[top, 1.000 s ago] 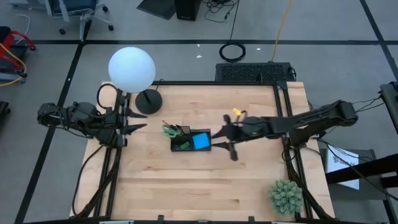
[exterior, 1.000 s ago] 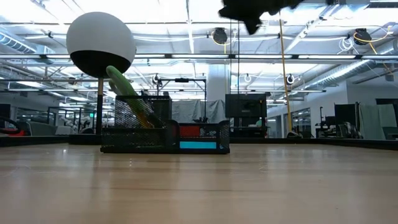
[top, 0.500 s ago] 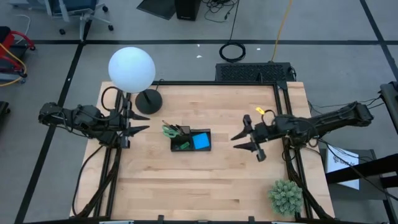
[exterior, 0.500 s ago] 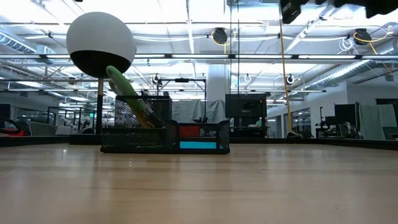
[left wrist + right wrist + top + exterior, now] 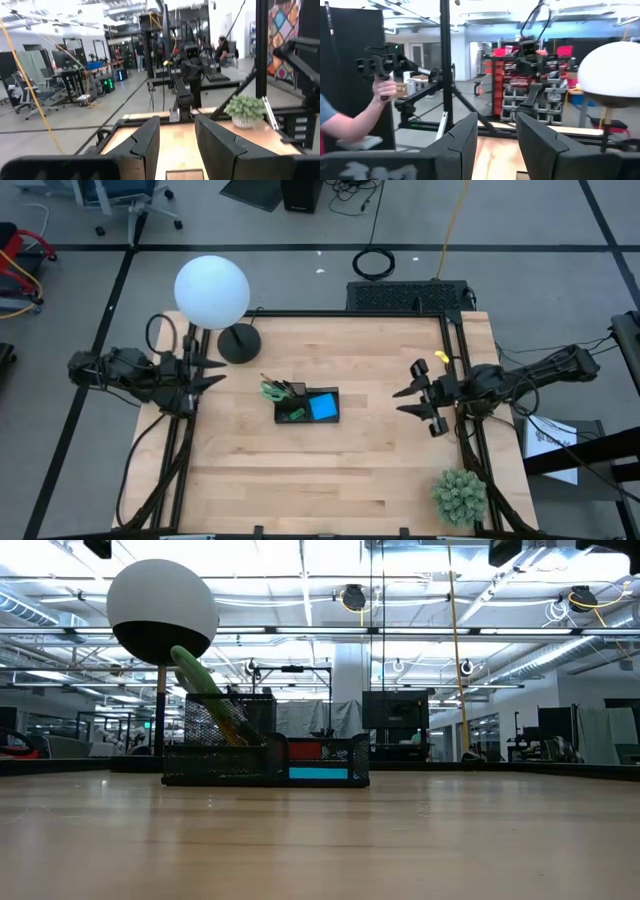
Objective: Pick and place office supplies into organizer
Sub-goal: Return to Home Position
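Standing mid-table: the organizer point(image 5: 300, 419), a black mesh tray, well apart from both arms.
Upright compartment: on the left arm's side; green-handled scissors point(image 5: 272, 390) lean out of it, tilted toward the lamp, with dark pens point(image 5: 291, 387) beside them.
Flat compartment: on the right arm's side; the blue sticky-note pad point(image 5: 323, 407) lies in it.
Left arm point(image 5: 130, 370): hangs over the table's left edge, near the lamp base point(image 5: 239, 342); jaws parted a little, nothing between them.
Right arm point(image 5: 500, 380): hangs over the table's right edge, pointing toward the organizer; jaws parted a little, nothing held.
Lamp: white globe point(image 5: 211, 290) at the far left corner, above its round base.
Potted plant point(image 5: 459, 495): near right corner of the table.
Room: a person's hand point(image 5: 384, 89) grips a dark handle beyond the table.
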